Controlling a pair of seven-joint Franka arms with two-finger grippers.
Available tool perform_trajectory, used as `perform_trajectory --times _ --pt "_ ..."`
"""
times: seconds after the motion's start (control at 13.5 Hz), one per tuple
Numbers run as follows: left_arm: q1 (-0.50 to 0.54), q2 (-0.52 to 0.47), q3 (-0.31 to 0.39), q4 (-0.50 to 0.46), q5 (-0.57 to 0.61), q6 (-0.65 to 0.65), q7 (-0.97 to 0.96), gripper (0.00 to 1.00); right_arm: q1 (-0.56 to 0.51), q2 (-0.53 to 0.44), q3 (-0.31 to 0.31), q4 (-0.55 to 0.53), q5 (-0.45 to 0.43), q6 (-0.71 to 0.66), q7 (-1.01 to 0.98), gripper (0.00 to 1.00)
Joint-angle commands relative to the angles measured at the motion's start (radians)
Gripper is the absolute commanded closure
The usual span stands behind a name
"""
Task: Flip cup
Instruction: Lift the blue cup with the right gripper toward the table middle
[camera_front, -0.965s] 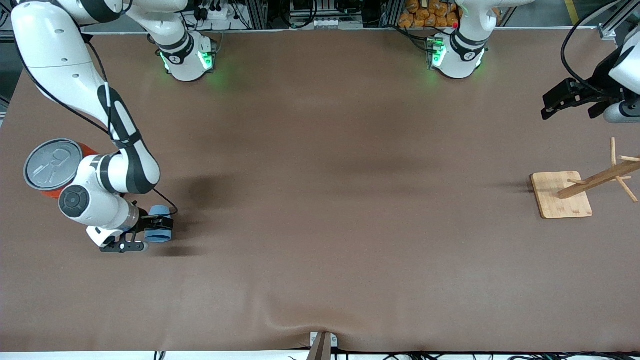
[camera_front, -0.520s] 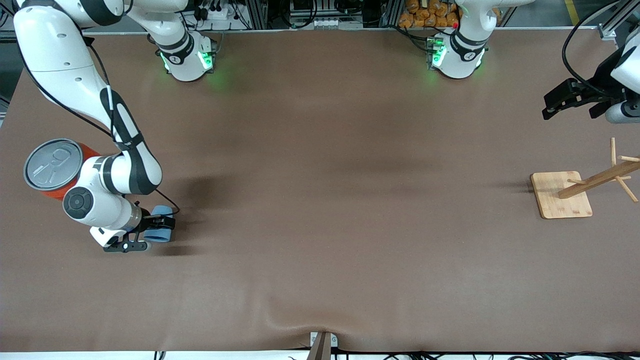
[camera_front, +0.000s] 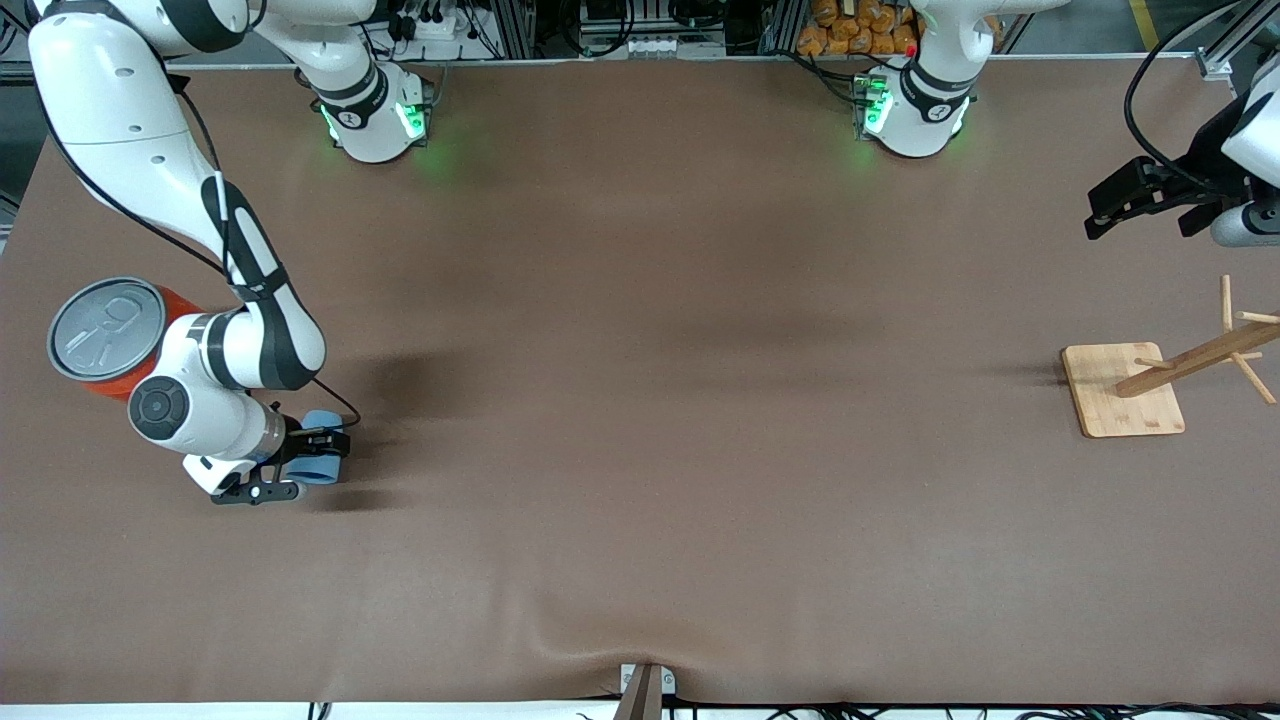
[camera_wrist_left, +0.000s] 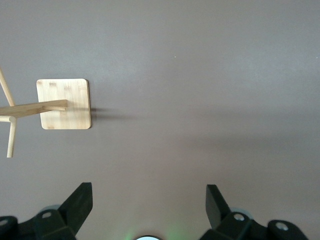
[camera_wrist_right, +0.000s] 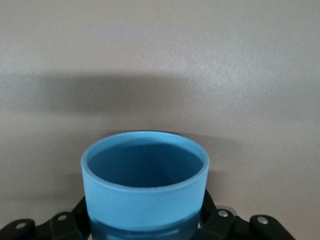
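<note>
The light-blue cup (camera_front: 322, 462) is clamped between the fingers of the right pincer (camera_front: 318, 462), low at the table (camera_front: 640, 450) near the right arm's end; whether its base touches the cloth cannot be told. In the right wrist view the cup (camera_wrist_right: 145, 192) fills the lower middle, its open mouth facing the camera, rim round and whole, with the black fingers (camera_wrist_right: 209, 212) pressed against its sides. The right arm bends down from its base to this spot, its wrist pointing almost straight down. Just beside that wrist, farther from the front camera than the cup, stands an orange can (camera_front: 105, 335) with a grey pull-tab lid. Well apart, at the left arm's end of the table, sits a wooden peg stand (camera_front: 1125, 388) on a square base. The left arm waits above that end, its left pincer (camera_wrist_left: 149, 200) spread open with nothing between the fingers, over bare table near the stand (camera_wrist_left: 64, 104).
</note>
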Motion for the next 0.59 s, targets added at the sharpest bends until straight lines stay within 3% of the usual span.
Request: perform_trajectory --times 0.0,0.3,0.52 --pt "0.010 0.004 -0.004 0.011 -0.007 -0.016 0.012 0.00 0.000 -0.062 0.004 0.024 -0.025 -0.082 -0.030 0.54" --pt "0.010 0.001 -0.004 0.009 -0.009 -0.019 0.013 0.00 0.005 -0.163 0.009 0.052 -0.024 -0.250 -0.124 0.54" --pt "0.024 -0.001 -0.004 0.008 -0.007 -0.019 0.013 0.00 0.015 -0.203 0.016 0.060 -0.019 -0.262 -0.241 0.54"
